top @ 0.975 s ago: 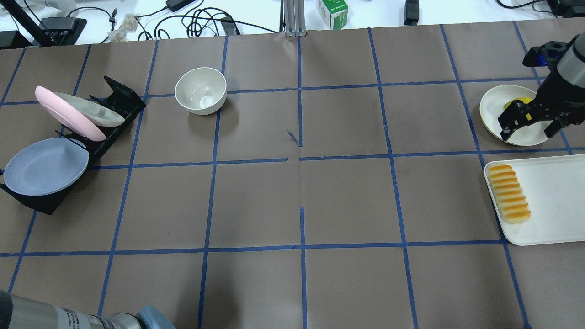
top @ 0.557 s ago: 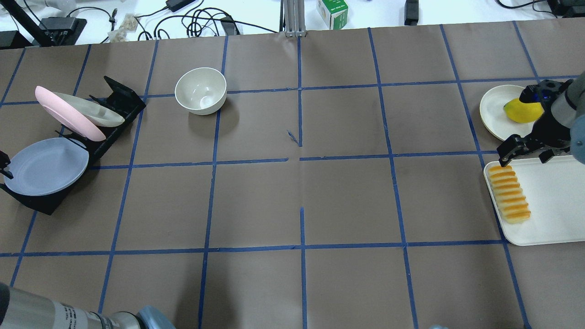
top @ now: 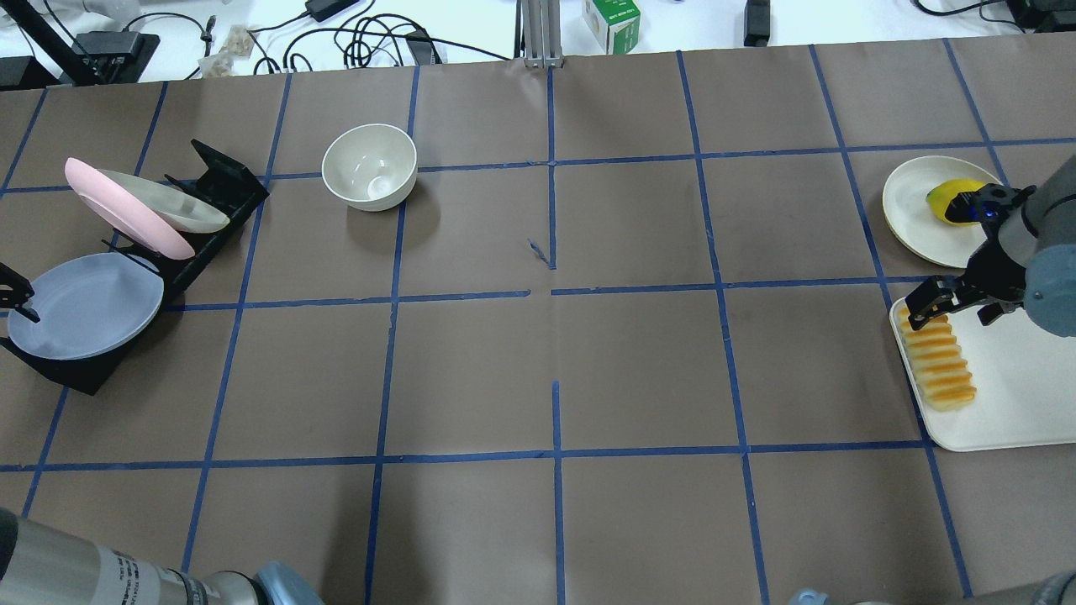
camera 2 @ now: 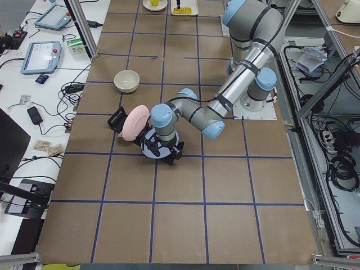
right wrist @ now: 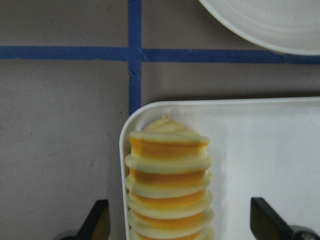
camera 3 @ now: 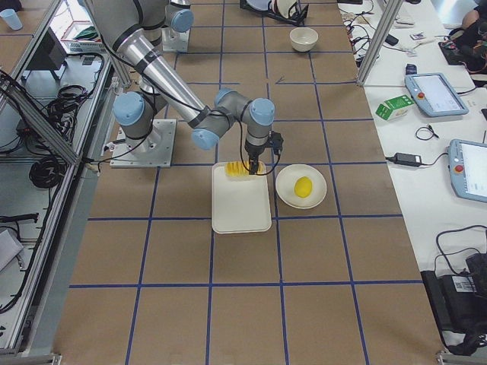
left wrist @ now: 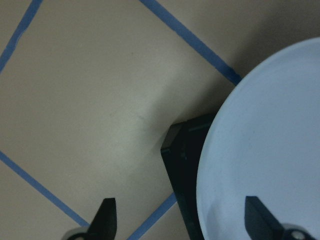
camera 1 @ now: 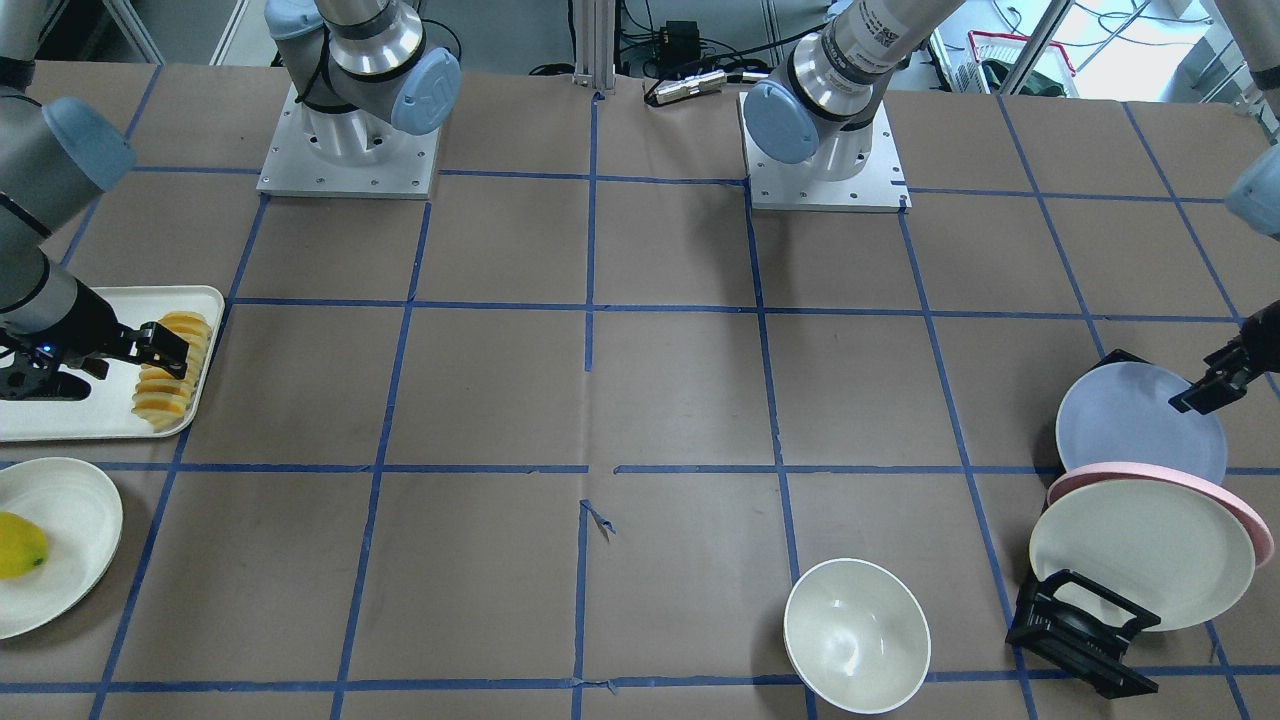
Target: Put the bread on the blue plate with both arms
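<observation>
The bread [top: 936,357] lies along the left edge of a white tray [top: 1025,378]; it also shows in the front view [camera 1: 168,372] and the right wrist view [right wrist: 169,190]. My right gripper [top: 950,311] is open and hangs over the loaf's far end, with one finger on each side of it [right wrist: 182,222]. The blue plate [top: 84,307] leans in the front slot of a black rack. My left gripper [top: 17,296] is open at the plate's outer rim. In the left wrist view [left wrist: 182,225] one finger is over the plate [left wrist: 265,150] and the other is over the table.
A cream plate [top: 912,206] holding a yellow fruit [top: 948,202] sits just beyond the tray. The black rack [top: 220,181] also holds a pink plate [top: 126,214] and a cream plate [top: 172,202]. A cream bowl [top: 370,166] stands at the back left of centre.
My right gripper moved from over the cream plate toward me to the bread's far end on the tray. My left gripper came into view at the blue plate's outer rim.
</observation>
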